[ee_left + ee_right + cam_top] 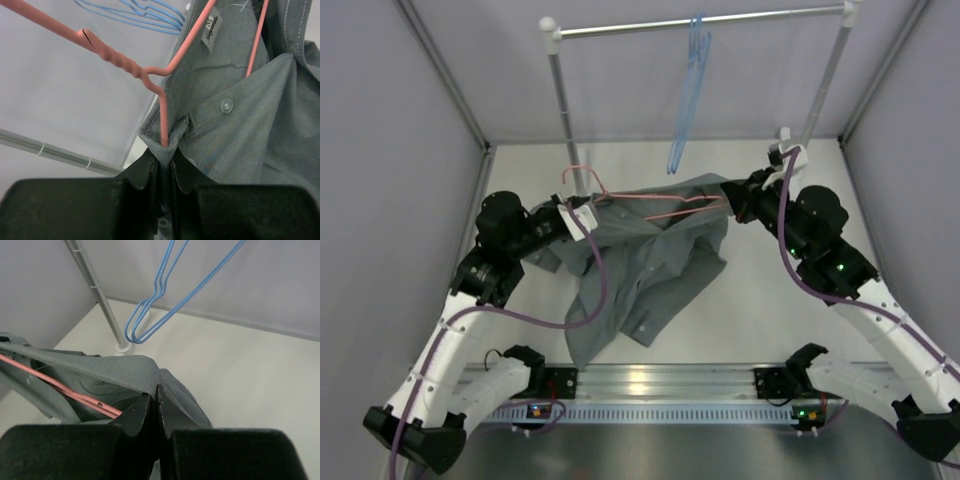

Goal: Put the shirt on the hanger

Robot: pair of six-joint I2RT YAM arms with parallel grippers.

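Hanging between the two arms, the shirt drooped toward the surface, the hanger threaded partly inside its collar. The left end effector was clenched on the collar edge together with the hanger's wire; the right end effector pinched a fold of shirt cloth. Light blue hangers hung from the rail behind.

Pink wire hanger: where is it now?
In the top view the thin pink wire hanger runs across the centre, partly inside the grey button-up shirt pinched by the left tool and right tool, its hook beside the metal rack pole.
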